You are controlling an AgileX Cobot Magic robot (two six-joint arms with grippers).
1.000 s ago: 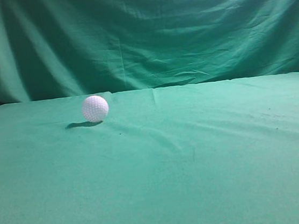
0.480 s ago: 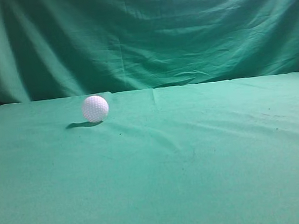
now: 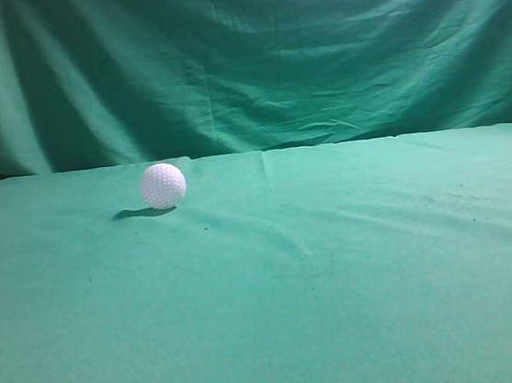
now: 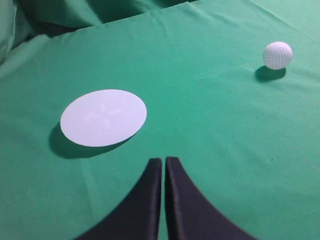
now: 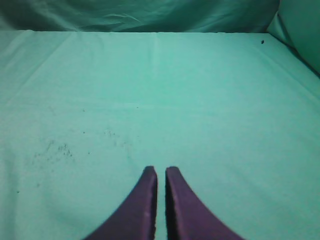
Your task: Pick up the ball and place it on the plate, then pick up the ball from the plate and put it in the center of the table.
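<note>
We see the white dimpled ball (image 3: 163, 185) resting alone on the green-draped bench (image 3: 339, 274), left of the middle and toward the back, just in front of the hanging green backdrop (image 3: 250, 53). From the left wrist, the ball (image 4: 277, 55) lies well apart from the flat white plate (image 4: 103, 118), and the left gripper (image 4: 163, 161) hangs above the cloth with its dark fingers (image 4: 150, 200) pressed together, pinching nothing. From the right wrist, the right gripper (image 5: 161, 170) likewise has its fingers (image 5: 180, 205) pressed together over bare, faintly speckled cloth.
</note>
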